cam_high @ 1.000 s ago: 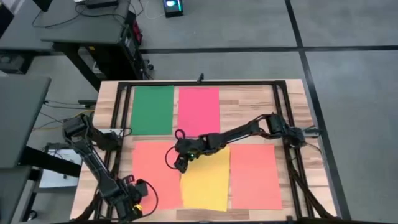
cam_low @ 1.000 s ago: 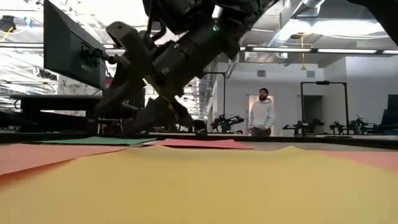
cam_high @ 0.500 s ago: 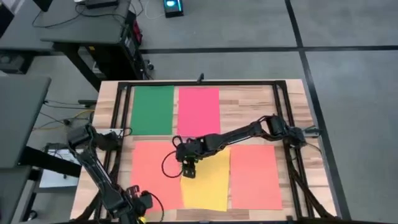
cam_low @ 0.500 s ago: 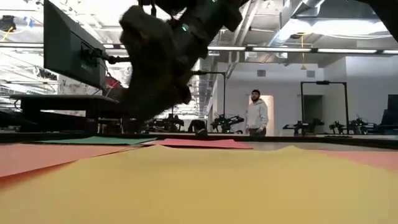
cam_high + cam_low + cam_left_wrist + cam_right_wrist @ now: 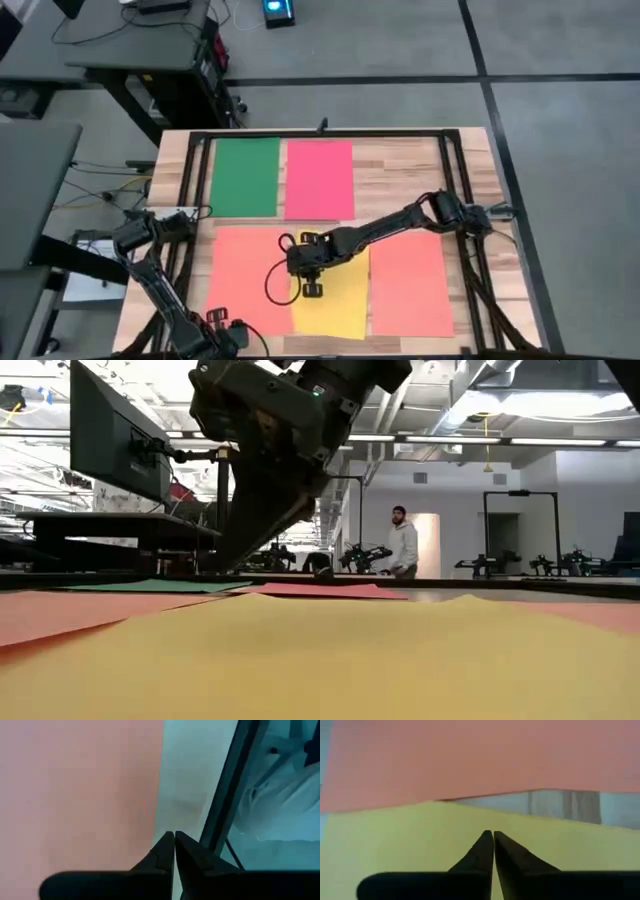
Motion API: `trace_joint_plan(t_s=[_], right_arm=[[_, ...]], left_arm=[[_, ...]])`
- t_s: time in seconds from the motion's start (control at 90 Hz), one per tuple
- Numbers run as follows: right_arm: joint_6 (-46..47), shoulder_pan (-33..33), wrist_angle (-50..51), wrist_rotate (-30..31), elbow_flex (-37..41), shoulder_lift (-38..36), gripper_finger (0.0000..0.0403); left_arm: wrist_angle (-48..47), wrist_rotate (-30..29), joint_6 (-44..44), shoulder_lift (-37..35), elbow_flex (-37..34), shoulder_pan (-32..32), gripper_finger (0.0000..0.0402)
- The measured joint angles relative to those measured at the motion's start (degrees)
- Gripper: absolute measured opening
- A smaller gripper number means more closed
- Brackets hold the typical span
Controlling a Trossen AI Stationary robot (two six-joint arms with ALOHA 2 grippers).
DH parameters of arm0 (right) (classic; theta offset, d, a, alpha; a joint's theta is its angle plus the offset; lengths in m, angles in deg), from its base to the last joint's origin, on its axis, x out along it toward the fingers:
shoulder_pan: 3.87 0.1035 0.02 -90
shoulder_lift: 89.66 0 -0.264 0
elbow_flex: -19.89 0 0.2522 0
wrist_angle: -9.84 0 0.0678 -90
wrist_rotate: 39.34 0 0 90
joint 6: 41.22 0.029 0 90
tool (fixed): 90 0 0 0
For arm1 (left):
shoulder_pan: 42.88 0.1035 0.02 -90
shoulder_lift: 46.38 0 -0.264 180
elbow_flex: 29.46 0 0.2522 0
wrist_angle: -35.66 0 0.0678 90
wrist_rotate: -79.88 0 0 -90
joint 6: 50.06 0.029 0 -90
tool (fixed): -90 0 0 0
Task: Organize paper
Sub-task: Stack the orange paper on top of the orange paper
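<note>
We see the right gripper [image 5: 311,288], jaws closed and empty, over the yellow sheet [image 5: 335,300], which lies between two orange sheets [image 5: 250,275]; the left gripper [image 5: 174,840], closed, waits beside them.

Right arm [image 5: 390,222] across flat sheets [image 5: 318,178]

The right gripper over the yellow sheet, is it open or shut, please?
Shut: the right gripper shows its fingertips pressed together above the flat yellow paper sheet.
</note>
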Motion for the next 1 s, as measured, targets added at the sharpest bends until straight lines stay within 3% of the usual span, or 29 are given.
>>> trace_joint_plan(t_s=[1.0], right_arm=[[2.03,0.04,-5.75,-0.06,0.0,0.0,0.0]], left_arm=[[-10.08,5.3,-7.76,0.0,-2.29,-3.71,0.0]])
